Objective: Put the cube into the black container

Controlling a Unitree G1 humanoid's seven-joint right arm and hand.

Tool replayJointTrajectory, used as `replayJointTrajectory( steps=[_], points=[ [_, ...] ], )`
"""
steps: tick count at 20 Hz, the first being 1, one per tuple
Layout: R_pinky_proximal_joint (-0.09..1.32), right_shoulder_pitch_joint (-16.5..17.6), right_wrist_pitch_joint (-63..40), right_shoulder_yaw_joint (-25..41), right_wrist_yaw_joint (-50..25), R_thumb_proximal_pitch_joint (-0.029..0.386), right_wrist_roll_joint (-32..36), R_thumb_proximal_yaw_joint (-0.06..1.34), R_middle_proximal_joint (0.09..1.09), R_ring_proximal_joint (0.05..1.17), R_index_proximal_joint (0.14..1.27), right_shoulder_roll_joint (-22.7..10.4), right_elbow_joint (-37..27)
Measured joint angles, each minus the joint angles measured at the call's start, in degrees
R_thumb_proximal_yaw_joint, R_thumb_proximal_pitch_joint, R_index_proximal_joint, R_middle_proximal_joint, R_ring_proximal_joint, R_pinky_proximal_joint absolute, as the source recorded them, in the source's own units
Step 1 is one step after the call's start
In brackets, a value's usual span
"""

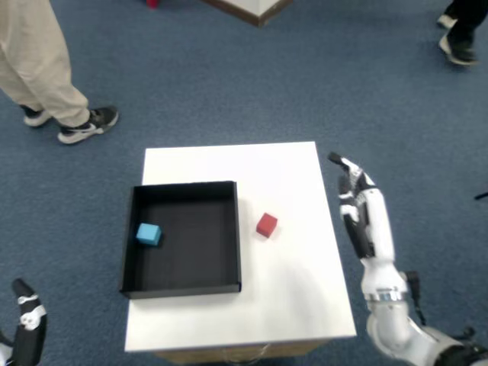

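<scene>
Right hand [364, 217] hangs just off the right edge of the white table [290, 290], over the blue carpet [305, 84], seen edge-on, fingers [345, 163] pointing up-frame and slightly spread, holding nothing, touching nothing. White forearm runs down to the wrist cuff and grey elbow at bottom right. Nearest thing to the hand is a red cube [266, 224], lying on the bare tabletop, well clear of the hand and just right of the black container [181, 287], not touching its wall. Container is a shallow square tray sitting on the left half of the table, open top. Inside it, a blue cube [149, 233] rests on the floor of the tray near the left wall, about mid-height. So one cube in the tray, one cube out on the table beside it. Left hand [27, 335] only partly in view at bottom left corner, below the table level. Person's legs in beige trousers and dark sneakers [85, 125] stand on the carpet at upper left. Another pair of shoes [457, 46] at upper right.
</scene>
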Motion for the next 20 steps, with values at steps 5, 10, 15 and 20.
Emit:
replayJointTrajectory(
  steps=[5,10,15,20],
  points=[
    [-0.02,3.1,-5.9,0.7,4.1,0.263,4.8,0.00,0.22,0.19,0.32,-0.2,4.6],
    [-0.04,4.1,-7.7,0.9,6.0,0.257,6.4,0.00,0.21,0.18,0.30,2.4,8.1],
    [-0.05,4.4,-8.4,0.9,7.1,0.253,8.2,0.00,0.21,0.18,0.29,3.8,11.0],
    [-0.06,4.9,-8.9,1.0,8.9,0.245,10.1,-0.01,0.21,0.18,0.28,4.2,12.3]
  ],
)
